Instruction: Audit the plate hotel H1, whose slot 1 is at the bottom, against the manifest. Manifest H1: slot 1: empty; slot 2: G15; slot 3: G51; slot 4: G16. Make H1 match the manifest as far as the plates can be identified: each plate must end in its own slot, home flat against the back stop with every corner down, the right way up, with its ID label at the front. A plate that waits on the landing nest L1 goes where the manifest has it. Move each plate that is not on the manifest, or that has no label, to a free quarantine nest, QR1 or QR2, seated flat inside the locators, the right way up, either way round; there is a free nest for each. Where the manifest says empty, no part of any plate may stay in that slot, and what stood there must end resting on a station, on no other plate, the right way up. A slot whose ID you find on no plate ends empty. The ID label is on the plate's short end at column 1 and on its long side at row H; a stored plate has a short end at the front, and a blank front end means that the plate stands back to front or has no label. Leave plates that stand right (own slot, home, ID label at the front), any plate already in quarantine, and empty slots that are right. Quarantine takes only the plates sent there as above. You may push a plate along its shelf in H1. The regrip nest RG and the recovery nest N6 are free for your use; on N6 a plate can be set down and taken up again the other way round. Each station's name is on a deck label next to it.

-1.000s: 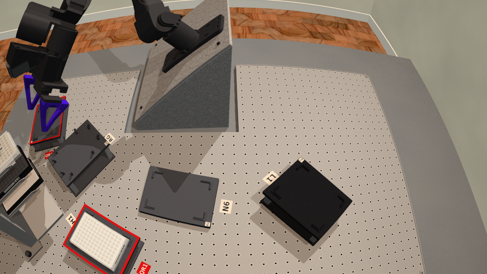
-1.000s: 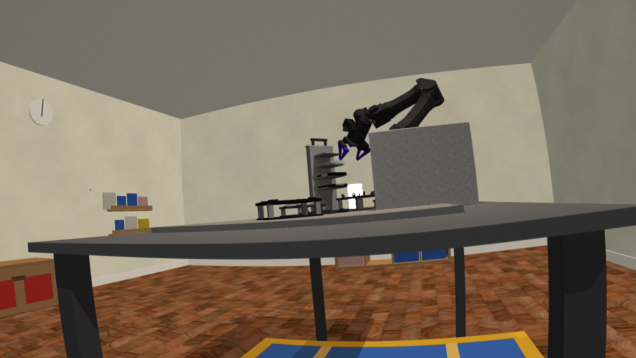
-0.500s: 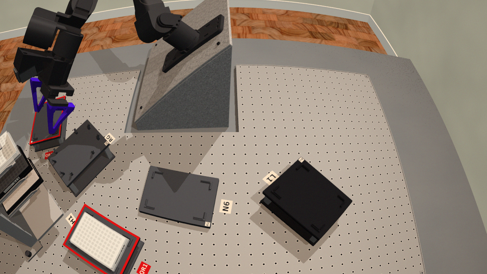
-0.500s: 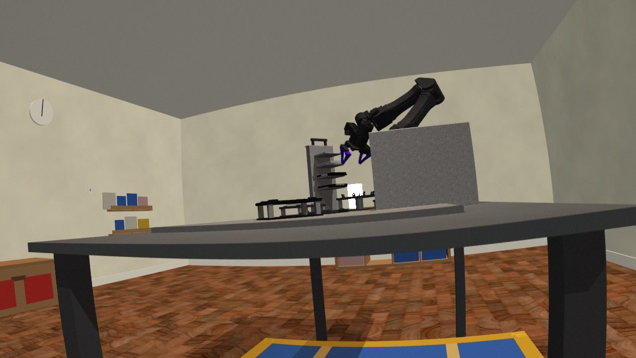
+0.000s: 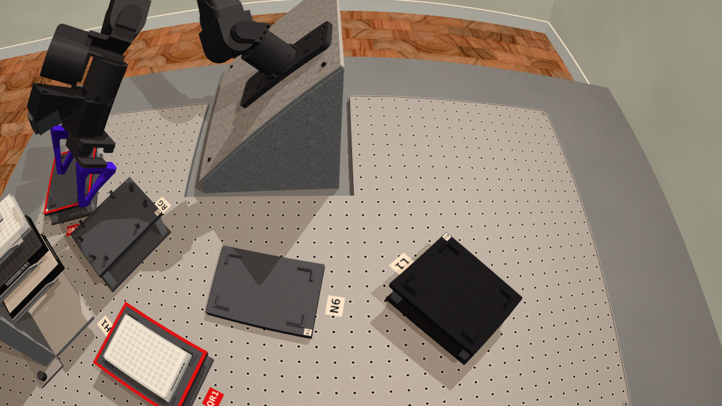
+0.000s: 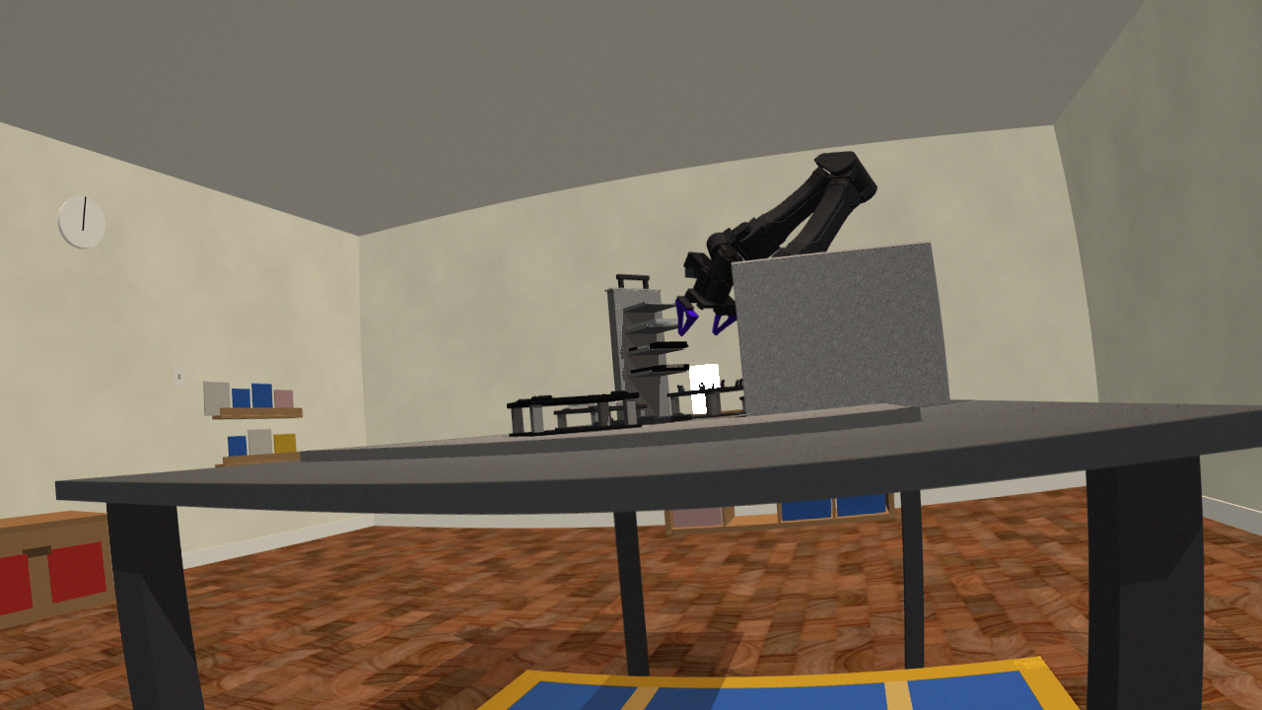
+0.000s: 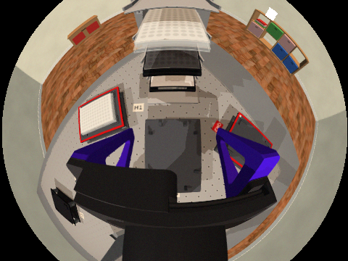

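Observation:
The plate hotel H1 (image 5: 22, 267) stands at the left edge of the deck. In the wrist view it is straight ahead (image 7: 171, 29). It holds a white plate (image 7: 171, 31) on an upper shelf, a black plate (image 7: 171, 60) under it and a pale plate (image 7: 171, 83) lower still. I cannot read their labels. My gripper (image 5: 80, 169) is open and empty, with its purple fingers spread wide (image 7: 174, 156). It hangs above the deck over the regrip nest RG (image 7: 172, 150) and faces the hotel. The landing nest L1 (image 5: 454, 295) holds no plate.
Quarantine nest QR1 (image 5: 149, 353), framed in red, holds a white plate. Quarantine nest QR2 (image 5: 67, 189), also red-framed, holds no plate and lies under my gripper in the overhead view. RG (image 5: 118, 229) and N6 (image 5: 264, 290) hold nothing. The grey wedge arm mount (image 5: 274, 111) rises at the back.

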Controlling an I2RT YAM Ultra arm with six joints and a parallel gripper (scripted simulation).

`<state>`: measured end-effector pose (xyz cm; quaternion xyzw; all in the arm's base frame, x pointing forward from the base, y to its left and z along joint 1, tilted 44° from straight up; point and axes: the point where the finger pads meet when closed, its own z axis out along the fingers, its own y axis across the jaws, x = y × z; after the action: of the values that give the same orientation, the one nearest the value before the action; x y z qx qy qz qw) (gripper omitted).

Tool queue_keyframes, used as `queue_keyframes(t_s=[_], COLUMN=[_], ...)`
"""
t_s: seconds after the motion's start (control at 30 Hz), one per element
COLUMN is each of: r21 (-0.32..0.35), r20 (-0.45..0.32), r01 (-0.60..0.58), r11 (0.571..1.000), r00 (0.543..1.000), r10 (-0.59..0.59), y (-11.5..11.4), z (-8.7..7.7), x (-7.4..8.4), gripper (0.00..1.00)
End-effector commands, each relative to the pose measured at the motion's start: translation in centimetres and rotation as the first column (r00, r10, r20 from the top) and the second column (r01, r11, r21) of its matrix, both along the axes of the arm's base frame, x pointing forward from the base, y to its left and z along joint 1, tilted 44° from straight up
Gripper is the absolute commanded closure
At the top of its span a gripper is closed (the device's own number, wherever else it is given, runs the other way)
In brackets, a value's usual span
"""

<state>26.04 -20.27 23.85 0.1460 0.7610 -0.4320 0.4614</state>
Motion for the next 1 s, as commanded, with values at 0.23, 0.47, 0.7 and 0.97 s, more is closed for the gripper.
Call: queue_keyframes(t_s=[0.23,0.47,0.7,0.97], r21=[-0.009,-0.009,-0.009,-0.009], r20=[0.022,0.022,0.022,0.022], r01=[-0.027,-0.027,-0.027,-0.027], r11=[1.000,1.000,1.000,1.000], r00=[0.999,0.999,0.999,0.999], r10=[0.027,0.027,0.027,0.027], y=[-0.5,-1.1,-1.5,-1.9], z=[0.0,0.4,0.6,0.9], x=[0.6,1.6,2.2,2.9], gripper=[0.00,0.00,0.00,0.00])
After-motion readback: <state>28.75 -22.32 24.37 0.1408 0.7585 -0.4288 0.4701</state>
